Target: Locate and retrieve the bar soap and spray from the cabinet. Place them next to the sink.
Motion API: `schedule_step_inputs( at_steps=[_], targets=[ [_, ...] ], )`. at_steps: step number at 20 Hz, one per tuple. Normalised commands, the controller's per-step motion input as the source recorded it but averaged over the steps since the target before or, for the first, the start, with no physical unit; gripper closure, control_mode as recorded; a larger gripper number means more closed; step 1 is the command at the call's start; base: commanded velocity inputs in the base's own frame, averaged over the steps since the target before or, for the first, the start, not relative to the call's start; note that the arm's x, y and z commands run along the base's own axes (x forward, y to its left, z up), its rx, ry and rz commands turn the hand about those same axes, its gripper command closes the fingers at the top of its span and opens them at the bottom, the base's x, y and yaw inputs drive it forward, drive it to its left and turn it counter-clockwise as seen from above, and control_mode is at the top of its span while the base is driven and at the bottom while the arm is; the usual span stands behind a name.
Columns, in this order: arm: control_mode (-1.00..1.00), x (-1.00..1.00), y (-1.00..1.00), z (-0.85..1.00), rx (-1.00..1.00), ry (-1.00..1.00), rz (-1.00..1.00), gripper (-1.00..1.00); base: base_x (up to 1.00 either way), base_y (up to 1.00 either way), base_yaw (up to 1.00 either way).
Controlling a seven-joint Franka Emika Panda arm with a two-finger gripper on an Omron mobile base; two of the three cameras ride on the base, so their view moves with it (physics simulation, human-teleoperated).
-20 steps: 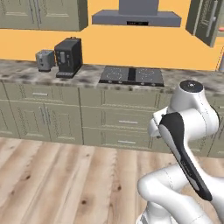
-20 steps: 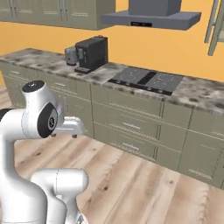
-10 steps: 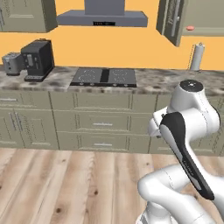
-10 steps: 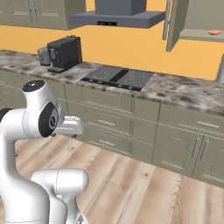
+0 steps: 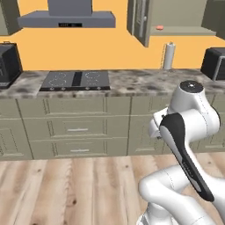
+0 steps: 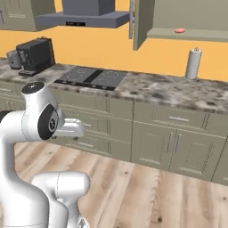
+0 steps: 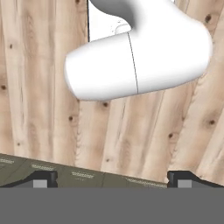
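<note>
Hand view: pincer (image 7: 112, 178) aims down at plank floor (image 7: 39, 109), tips apart.

A black stovetop (image 5: 75, 81) lies flat in the speckled stone counter (image 5: 132, 83), directly under the grey range hood (image 5: 67, 17). To the right of the stovetop a paper towel roll (image 6: 193, 63) stands upright on the counter, and to its left stands a black coffee machine (image 6: 36, 54). Below the stovetop are grey-green base cabinets (image 6: 164, 142), and a wooden floor (image 5: 66, 189) lies in front of them.

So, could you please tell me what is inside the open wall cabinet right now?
On the cabinet shelf lies the salmon-pink bar soap, near the front edge. The spray cannot be seen there; the open door and the view's edge cover parts of the interior.
</note>
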Motion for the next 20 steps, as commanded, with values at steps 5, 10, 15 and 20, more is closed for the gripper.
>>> schedule_step_inputs(
  at_steps=[5, 10, 15, 20],
  targets=[
    [1.00, 0.00, 0.00, 0.00, 0.00, 0.00, 0.00, -1.00, 0.41, -0.75, -0.06],
    [1.00, 0.00, 0.00, 0.00, 0.00, 0.00, 0.00, -1.00, 0.52, -0.73, -0.03],
    [1.00, 0.00, 0.00, 0.00, 0.00, 0.00, 0.00, -1.00, 0.54, -0.38, -0.01],
    [1.00, 0.00, 0.00, 0.00, 0.00, 0.00, 0.00, -1.00, 0.79, -0.35, -0.02]
  ],
)
